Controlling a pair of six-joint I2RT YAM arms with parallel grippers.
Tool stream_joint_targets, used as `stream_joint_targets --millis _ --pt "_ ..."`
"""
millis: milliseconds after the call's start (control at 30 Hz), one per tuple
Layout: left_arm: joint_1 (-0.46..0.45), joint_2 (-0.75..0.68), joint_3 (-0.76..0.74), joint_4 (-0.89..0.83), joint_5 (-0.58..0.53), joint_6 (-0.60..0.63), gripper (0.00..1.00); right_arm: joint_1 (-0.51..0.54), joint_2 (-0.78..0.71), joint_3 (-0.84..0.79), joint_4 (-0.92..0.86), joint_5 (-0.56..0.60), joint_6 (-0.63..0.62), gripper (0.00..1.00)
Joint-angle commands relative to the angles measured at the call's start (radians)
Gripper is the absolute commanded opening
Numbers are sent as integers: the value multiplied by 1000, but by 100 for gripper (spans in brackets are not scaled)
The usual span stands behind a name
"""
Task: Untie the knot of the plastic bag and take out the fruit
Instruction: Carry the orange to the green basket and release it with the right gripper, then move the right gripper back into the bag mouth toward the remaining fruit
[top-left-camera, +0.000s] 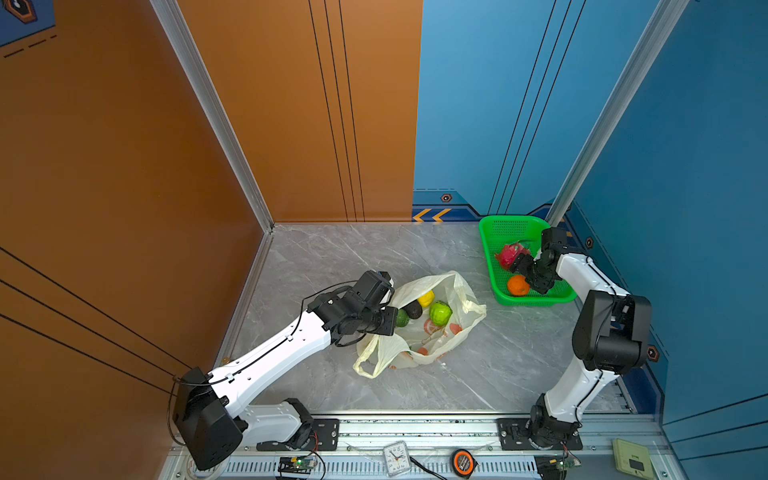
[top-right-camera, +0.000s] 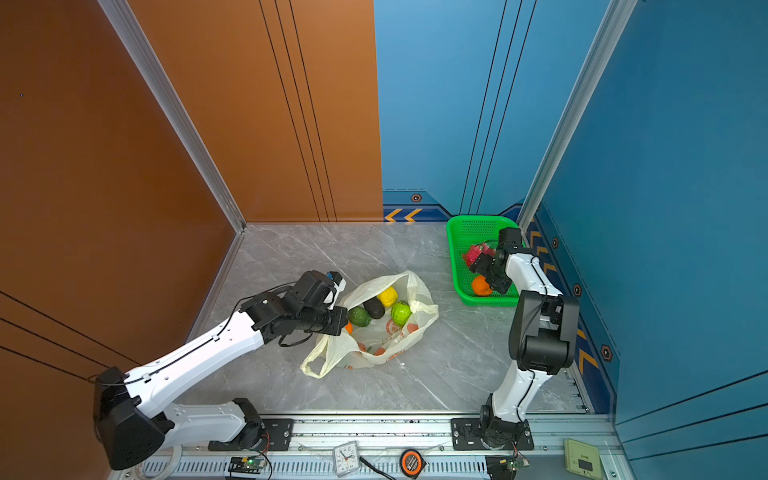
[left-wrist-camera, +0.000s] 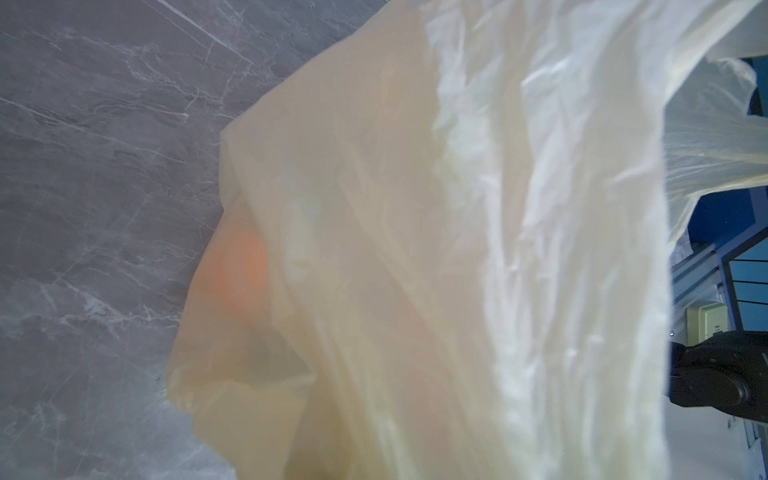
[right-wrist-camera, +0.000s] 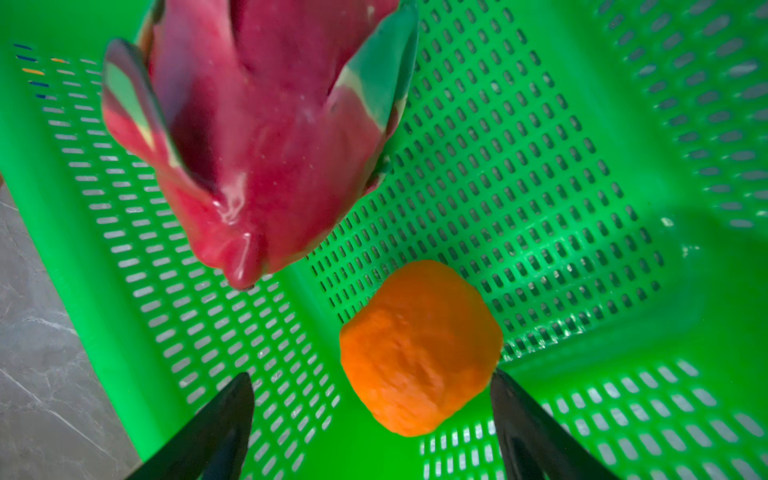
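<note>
The plastic bag (top-left-camera: 457, 286) lies slumped at the middle of the grey marbled tabletop (top-left-camera: 332, 257), its mouth gaping toward 12 o'clock. No knot shows. One handle loop (top-left-camera: 386, 351) trails loose at 7 o'clock of the bag and the other strap (top-left-camera: 476, 309) flops at 3 o'clock, so the untying looks done and the emptying under way.

Inside the bag rest a yellow fruit (top-left-camera: 426, 298), a dark avocado (top-left-camera: 413, 309), a bright green fruit (top-left-camera: 440, 312) and a second green one (top-left-camera: 401, 318) at 9 o'clock, close by the left gripper (top-left-camera: 391, 293). That gripper sits at the bag's 10 o'clock rim. Its fingers are hidden but pressed together, and since film hangs right across the left wrist view they appear to pinch the rim and prop the mouth open.

At 2 o'clock of the bag stands the green perforated basket (top-left-camera: 513, 226), holding a dragon fruit (top-left-camera: 509, 254) and an orange (top-left-camera: 518, 285). The right gripper (right-wrist-camera: 370, 376) hovers low inside it with its fingers spread wide. The orange lies loose on the mesh between their tips, clamped by neither.

The bag is thin, limp, slippery film, likely to bunch and slide. It is best held by the rim or a strap, never through the wall over the fruit.

The remaining fruit looks smooth, rounded and apt to roll. Each piece probably wants a grasp from above across its widest part, and the avocado across its short axis. The yellow and bright green pieces lie most exposed, so they seem the easiest to take next.
</note>
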Motion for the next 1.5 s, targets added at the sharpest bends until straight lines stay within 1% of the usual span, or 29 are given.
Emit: stream_joint_targets --millis 0,267,433,533,633,867,1033,1167,1267,1367,1467 --pt "-10 -25 3 0 -9 -4 0 16 -76 30 -69 36 -27 88" --pt "-12 -28 8 0 -11 -5 0 98 -224 56 -180 11 -31 88" --pt "-19 -28 11 0 -15 -3 0 224 -328 155 -287 6 -14 89" --pt "-21 -26 13 0 -16 -2 0 329 -364 240 -356 8 15 89" --pt "-21 -23 16 -2 -22 -1 0 456 -383 308 -398 22 59 89" --pt "-16 -18 24 -10 -32 4 0 768 -380 392 -418 94 185 89" --pt "-8 -18 29 -12 -31 3 0 967 -370 372 -411 169 261 87" --pt "4 -17 32 -11 -24 3 0 1067 -368 320 -393 217 296 86" --pt "14 -15 37 -10 -12 4 0 1112 -372 261 -370 249 305 84" --pt "26 -16 35 -10 1 7 0 1127 -379 196 -347 281 299 83" --pt "40 -23 32 -10 13 9 0 1128 -382 131 -309 284 286 81"
